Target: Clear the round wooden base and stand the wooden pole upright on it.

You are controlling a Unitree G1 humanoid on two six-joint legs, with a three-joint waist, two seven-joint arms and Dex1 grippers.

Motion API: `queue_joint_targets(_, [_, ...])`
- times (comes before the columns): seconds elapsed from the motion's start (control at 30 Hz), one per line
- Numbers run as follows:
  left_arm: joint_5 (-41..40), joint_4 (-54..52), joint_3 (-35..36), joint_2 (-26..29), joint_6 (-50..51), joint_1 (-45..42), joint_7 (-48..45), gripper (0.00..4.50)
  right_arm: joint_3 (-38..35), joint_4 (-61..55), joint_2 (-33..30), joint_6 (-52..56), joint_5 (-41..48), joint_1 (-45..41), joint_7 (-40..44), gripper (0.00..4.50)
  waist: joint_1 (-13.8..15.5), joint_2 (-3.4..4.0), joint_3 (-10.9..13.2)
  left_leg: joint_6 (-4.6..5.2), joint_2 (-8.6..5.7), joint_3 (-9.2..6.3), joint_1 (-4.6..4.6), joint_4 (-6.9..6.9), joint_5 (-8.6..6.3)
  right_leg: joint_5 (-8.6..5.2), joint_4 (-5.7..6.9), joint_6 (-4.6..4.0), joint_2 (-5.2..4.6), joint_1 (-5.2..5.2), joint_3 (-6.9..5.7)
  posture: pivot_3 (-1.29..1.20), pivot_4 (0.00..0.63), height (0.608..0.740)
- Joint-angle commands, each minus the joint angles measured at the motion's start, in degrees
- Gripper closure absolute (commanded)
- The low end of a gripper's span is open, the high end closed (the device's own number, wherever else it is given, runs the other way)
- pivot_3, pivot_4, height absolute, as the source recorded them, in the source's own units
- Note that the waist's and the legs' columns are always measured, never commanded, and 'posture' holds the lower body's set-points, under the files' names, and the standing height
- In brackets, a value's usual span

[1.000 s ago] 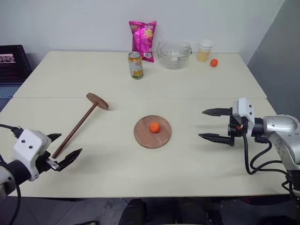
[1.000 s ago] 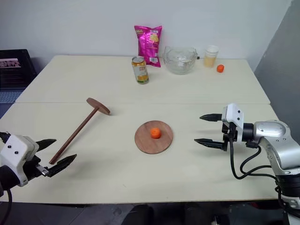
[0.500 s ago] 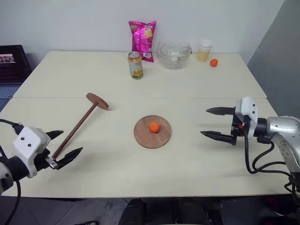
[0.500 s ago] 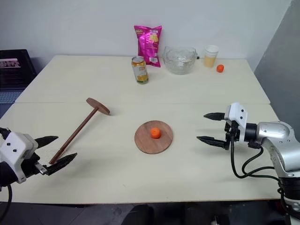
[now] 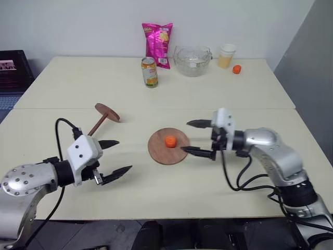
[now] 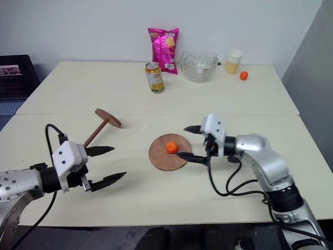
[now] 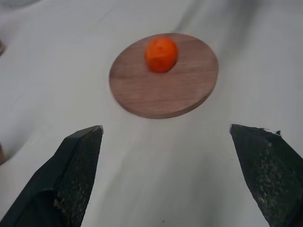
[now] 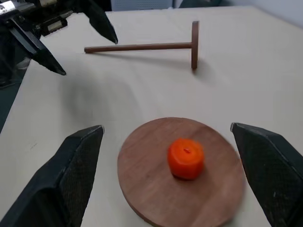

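Both claws released, right claw nearing orange piece on round wooden base.

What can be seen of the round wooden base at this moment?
The round wooden base is a flat reddish-brown disc with visible grain, lying flat on the pale table. A small orange fruit sits at its centre, so it is not yet cleared. The right gripper, open, is at the disc's edge with one finger over it. The wooden pole lies apart from it.
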Motion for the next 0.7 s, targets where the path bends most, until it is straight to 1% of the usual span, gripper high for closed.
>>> queue_joint_targets(0.03, [0.0,-0.1,-1.2,0.4,-0.6,-2.4,0.4,0.01,2.7,7.1,4.8,-4.5,-5.1,-3.0,-3.2,0.00,-0.1,0.00,0.0,0.00,0.00,0.01,-0.02,0.01,0.00,0.00,0.00,0.00,-0.01,0.00,0.00,0.00,0.150,0.740])
queue_joint_targets(0.17, [0.2,0.3,-2.1,0.0,-0.9,-2.9,0.6,0.01,3.7,14.6,8.9,-8.1,-8.0,-5.4,-3.9,0.00,-0.2,0.02,0.0,0.00,0.01,0.02,0.01,0.01,0.00,0.00,0.04,0.00,0.00,-0.02,0.02,0.00,0.150,0.740])
queue_joint_targets(0.27, [0.3,0.6,-2.7,-0.1,-1.2,-3.2,0.7,0.01,3.9,18.0,11.2,-9.9,-8.9,-6.2,-3.7,0.00,-0.2,0.01,0.0,0.00,0.02,0.02,0.03,0.00,0.00,0.00,0.05,0.00,0.02,-0.02,0.02,0.00,0.150,0.740])
queue_joint_targets(0.53, [0.9,1.3,-4.0,-0.7,-2.3,-3.1,0.9,0.01,4.0,25.8,15.0,-14.8,-12.5,-7.4,-4.1,0.00,-0.3,0.02,0.0,-0.01,0.02,0.01,0.03,0.00,0.00,0.00,0.06,0.00,0.02,-0.02,0.01,0.00,0.150,0.740])
queue_joint_targets(0.63, [1.2,2.1,-4.5,-0.9,-3.1,-3.3,0.9,0.00,3.6,27.3,15.6,-15.6,-13.4,-7.6,-4.7,0.52,-0.4,0.02,0.0,0.00,0.02,0.01,0.03,0.00,0.00,0.00,0.06,0.00,0.02,-0.03,0.02,0.00,0.150,0.740])
queue_joint_targets(0.7, [1.4,2.2,-4.7,-1.1,-3.4,-3.2,0.9,0.00,3.8,27.9,15.5,-16.5,-14.6,-7.6,-5.2,0.98,-0.4,0.02,0.0,0.00,0.02,0.01,0.03,0.00,0.00,0.00,0.06,0.00,0.02,-0.02,0.02,0.00,0.150,0.740])
